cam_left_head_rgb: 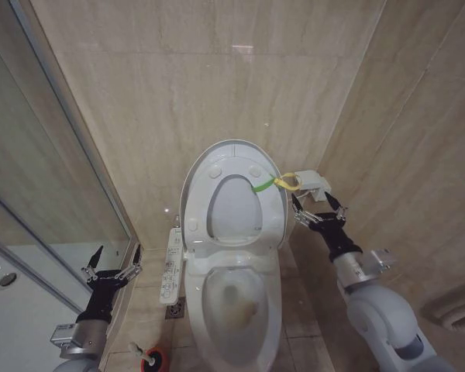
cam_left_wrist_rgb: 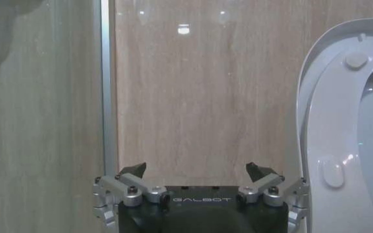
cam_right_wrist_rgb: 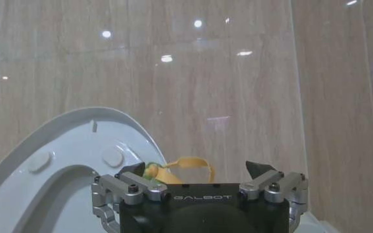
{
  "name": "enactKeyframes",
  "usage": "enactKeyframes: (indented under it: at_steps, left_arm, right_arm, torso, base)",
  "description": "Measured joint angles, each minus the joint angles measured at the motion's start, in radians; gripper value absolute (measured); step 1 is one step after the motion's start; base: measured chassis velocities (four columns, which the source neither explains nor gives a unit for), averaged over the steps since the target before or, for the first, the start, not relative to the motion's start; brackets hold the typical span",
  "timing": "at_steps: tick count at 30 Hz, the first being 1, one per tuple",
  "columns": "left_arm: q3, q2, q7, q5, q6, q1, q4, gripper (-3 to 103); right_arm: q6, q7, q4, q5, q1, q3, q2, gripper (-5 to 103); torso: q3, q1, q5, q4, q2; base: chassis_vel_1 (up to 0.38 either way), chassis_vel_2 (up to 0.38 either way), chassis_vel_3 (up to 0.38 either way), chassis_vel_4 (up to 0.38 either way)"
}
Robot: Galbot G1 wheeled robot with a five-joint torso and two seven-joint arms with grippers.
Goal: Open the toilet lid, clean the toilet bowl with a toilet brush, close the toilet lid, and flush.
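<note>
The large glossy white plastic toilet lid [cam_left_head_rgb: 234,167] stands raised against the far beige tiled wall [cam_left_head_rgb: 178,85], its open-centred white seat ring [cam_left_head_rgb: 234,203] lifted with it, and a green-and-yellow band [cam_left_head_rgb: 273,184] tied at its right edge. Below it, nearer the robot, the white ceramic oval toilet bowl [cam_left_head_rgb: 236,306] lies exposed with a brownish stain inside. The right gripper [cam_left_head_rgb: 319,211] hovers just right of the lid beside the band, fingers spread and holding nothing; the left gripper [cam_left_head_rgb: 112,263] hangs well left of the bowl by the glass shower door [cam_left_head_rgb: 39,194], likewise spread and empty. The thin white-handled toilet brush [cam_left_head_rgb: 139,353] sits in its squat red round holder [cam_left_head_rgb: 153,361] on the floor, near and left of the bowl. With the lid judged fully up, the step in hand appears to be fetching the brush: the left gripper would do well to descend onto the handle, grip high and lift straight to clear the holder. Counted: one lid, one bowl, one brush, one holder, two grippers.
</note>
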Motion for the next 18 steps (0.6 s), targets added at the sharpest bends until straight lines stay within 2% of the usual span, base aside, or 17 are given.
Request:
enactKeyframes:
  at_steps: [7,15,18]
  left_arm:
    - [0.000,0.000,0.000,0.000,0.000,0.000,0.000,100]
    - [0.000,0.000,0.000,0.000,0.000,0.000,0.000,100]
    - [0.000,0.000,0.000,0.000,0.000,0.000,0.000,100]
  right_arm:
    - [0.060,0.003,0.008,-0.021,-0.076,0.012,0.023,100]
    - [0.135,0.013,0.013,-0.078,-0.196,0.028,0.094,100]
    - [0.138,0.017,0.026,-0.083,-0.232,0.030,0.109,100]
  torso:
    - [0.000,0.000,0.0001,0.0000,0.000]
    - [0.000,0.000,0.0000,0.0000,0.000]
    - [0.000,0.000,0.0000,0.0000,0.000]
  base:
    - [0.000,0.000,0.000,0.000]
    - [0.000,0.000,0.000,0.000]
    - [0.000,0.000,0.000,0.000]
